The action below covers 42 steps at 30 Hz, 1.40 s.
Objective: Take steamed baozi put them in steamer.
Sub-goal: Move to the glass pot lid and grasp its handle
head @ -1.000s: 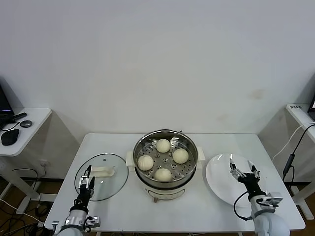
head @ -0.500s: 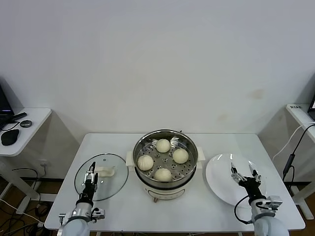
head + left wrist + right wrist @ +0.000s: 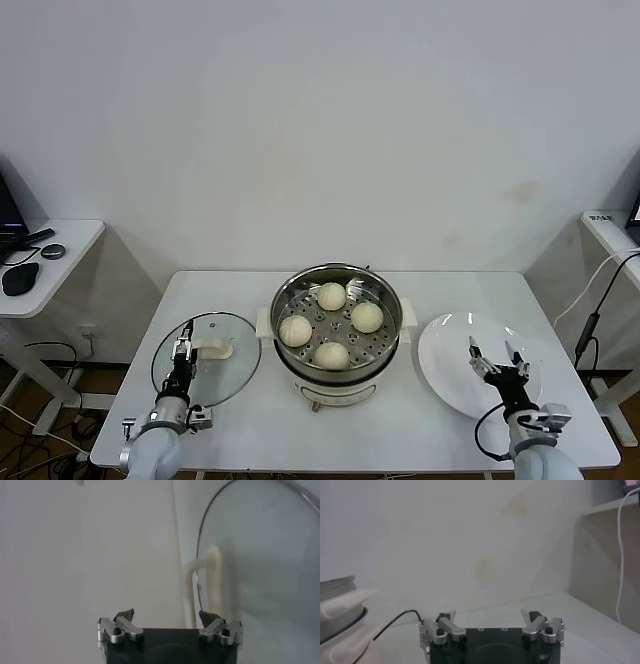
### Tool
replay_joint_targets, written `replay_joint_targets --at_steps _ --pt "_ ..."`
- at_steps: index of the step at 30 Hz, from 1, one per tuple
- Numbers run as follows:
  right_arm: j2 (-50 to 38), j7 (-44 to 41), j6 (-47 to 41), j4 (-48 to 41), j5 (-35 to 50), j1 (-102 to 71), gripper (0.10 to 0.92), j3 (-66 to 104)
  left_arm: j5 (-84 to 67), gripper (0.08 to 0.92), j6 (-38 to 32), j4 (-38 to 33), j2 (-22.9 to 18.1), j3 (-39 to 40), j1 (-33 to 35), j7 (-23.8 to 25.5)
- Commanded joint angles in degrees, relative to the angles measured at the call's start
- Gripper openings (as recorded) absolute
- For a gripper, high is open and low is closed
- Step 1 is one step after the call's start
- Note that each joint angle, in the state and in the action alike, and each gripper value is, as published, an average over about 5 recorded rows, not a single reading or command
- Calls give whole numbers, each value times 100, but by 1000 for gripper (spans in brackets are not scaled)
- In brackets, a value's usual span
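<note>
A white worktop [image 3: 250, 420] holds a shiny steamer [image 3: 336, 323] at its centre, with four pale buns [image 3: 332, 296] sitting on its perforated tray. The left gripper [image 3: 181, 357] hovers over a glass lid [image 3: 225, 370] left of the steamer, fingers apart and empty. The right gripper [image 3: 497, 359] hangs over a white plate [image 3: 445, 365] on the right, fingers spread, holding nothing.
</note>
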Motion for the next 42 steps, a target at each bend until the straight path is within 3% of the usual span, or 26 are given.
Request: replay_joint_targets --at_steps 1,18,26,33,38,42 --pt "48 2 37 -14 -48 -76 823 23 -56 823 52 505 -141 -11 -538 -7" --pt "80 -8 41 -22 -113 -117 823 -34 -273 801 -160 880 -223 -161 -752 -169" --pt "99 7 36 -18 -102 -124 823 -82 -527 585 226 372 -394 -286 -572 -377" --pt "151 28 30 22 -82 -110 823 -162 -948 386 1596 -823 -438 -239 -221 712" --pt "233 61 20 73 -120 -205 823 -170 -959 242 2603 -1639 -335 -158 54 960" --pt "259 56 55 131 -128 -310 823 -209 -570 187 3245 -2384 -182 25 305 1304"
